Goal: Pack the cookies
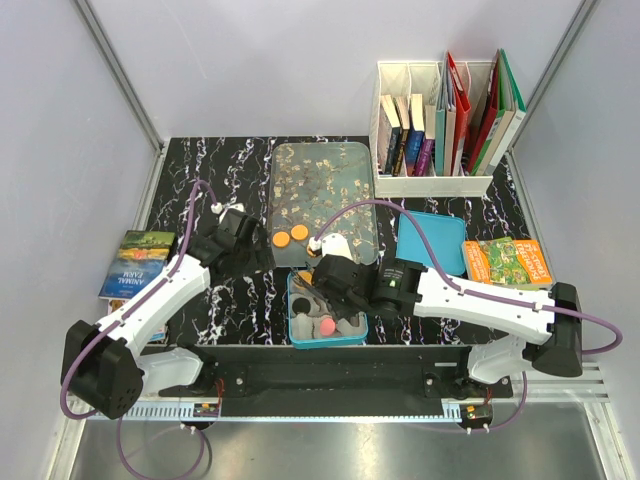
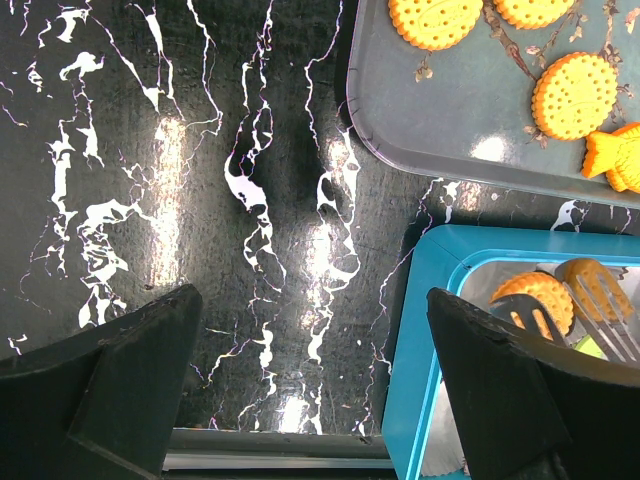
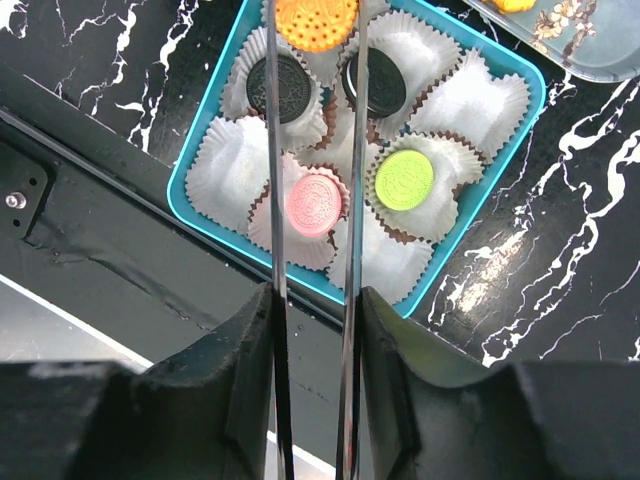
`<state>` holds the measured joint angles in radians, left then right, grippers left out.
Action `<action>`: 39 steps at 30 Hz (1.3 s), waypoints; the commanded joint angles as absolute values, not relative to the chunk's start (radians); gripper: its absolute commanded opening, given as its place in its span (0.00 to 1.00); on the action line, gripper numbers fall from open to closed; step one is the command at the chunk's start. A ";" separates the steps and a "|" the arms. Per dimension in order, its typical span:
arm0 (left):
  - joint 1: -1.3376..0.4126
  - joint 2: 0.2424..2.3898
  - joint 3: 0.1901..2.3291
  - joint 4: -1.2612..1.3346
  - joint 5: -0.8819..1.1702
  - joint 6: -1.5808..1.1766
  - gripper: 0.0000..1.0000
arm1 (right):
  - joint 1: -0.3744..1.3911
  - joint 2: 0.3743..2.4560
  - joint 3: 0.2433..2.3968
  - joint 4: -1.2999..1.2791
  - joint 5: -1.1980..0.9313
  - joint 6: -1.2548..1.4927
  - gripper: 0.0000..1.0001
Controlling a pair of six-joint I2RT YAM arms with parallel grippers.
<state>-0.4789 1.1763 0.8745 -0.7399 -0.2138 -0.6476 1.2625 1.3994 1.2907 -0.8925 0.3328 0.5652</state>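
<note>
A blue box (image 3: 196, 165) of white paper cups holds two black cookies (image 3: 281, 88), a pink cookie (image 3: 314, 200) and a green cookie (image 3: 404, 180). My right gripper (image 3: 315, 300) is shut on metal tongs (image 3: 274, 150), whose tips flank an orange cookie (image 3: 316, 20) over the box's far end. That cookie (image 2: 535, 292) and the tong tips (image 2: 600, 300) also show in the left wrist view. More orange cookies (image 2: 573, 95) lie on the grey tray (image 2: 430, 110). My left gripper (image 2: 315, 310) is open and empty over the table, left of the box (image 1: 327, 335).
A blue lid (image 1: 432, 243) lies right of the tray (image 1: 325, 170). A white rack of books (image 1: 440, 120) stands at the back right. A book (image 1: 135, 262) lies at the left edge and another book (image 1: 508, 260) at the right.
</note>
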 commanded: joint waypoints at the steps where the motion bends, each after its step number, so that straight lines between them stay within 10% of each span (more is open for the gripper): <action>1: -0.483 1.169 0.900 -0.727 -0.227 -0.644 0.99 | 1.267 1.397 1.299 -0.844 0.371 0.560 0.43; 9: -0.482 1.169 0.902 -0.727 -0.227 -0.646 0.99 | 1.267 1.393 1.301 -0.841 0.373 0.571 0.60; 27: -0.483 1.167 0.902 -0.726 -0.219 -0.646 0.99 | 0.928 1.269 1.377 -0.901 0.358 0.440 0.50; 39: -0.483 1.163 0.904 -0.724 -0.218 -0.638 0.99 | 0.579 1.371 1.339 -0.821 0.273 0.363 0.15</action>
